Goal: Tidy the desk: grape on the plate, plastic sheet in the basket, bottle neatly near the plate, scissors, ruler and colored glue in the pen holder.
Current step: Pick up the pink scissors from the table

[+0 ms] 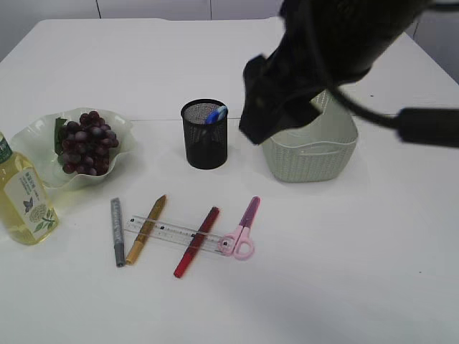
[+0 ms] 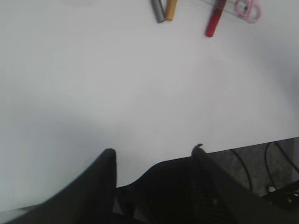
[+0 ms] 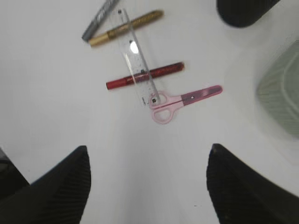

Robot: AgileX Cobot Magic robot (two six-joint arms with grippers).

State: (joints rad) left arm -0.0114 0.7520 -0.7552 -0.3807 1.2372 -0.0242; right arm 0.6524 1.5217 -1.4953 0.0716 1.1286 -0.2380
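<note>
The grapes [image 1: 86, 142] are already seen in the ruffled plate [image 1: 32, 140] at the far left, and the bottle [image 1: 23, 195] is stood upright just beside the plate's near left edge, so those two parts of the tidy-up are judged done. A blue-tipped item is seen poking from the black mesh pen holder [image 1: 205, 135] in the middle. The basket [image 1: 310, 152] is placed just right of the holder; its inside is hidden by the dark arm [image 1: 337, 50], so the plastic sheet cannot be made out.

What remains is laid in a loose row near the front: a grey glue stick [image 1: 117, 231], a gold one [image 1: 146, 228], a red one [image 1: 196, 241], a clear ruler [image 1: 174, 233] laid across the gold and red sticks, and pink scissors [image 1: 242, 231] touching the ruler's right end.

The right gripper [image 3: 148, 184] is held wide open and empty above the scissors, probably lined up for a pick. The left gripper [image 2: 154, 156] is hung over bare table near the front edge, its jaws partly apart with nothing between them. The sticks are cut off at the top of the left wrist view
</note>
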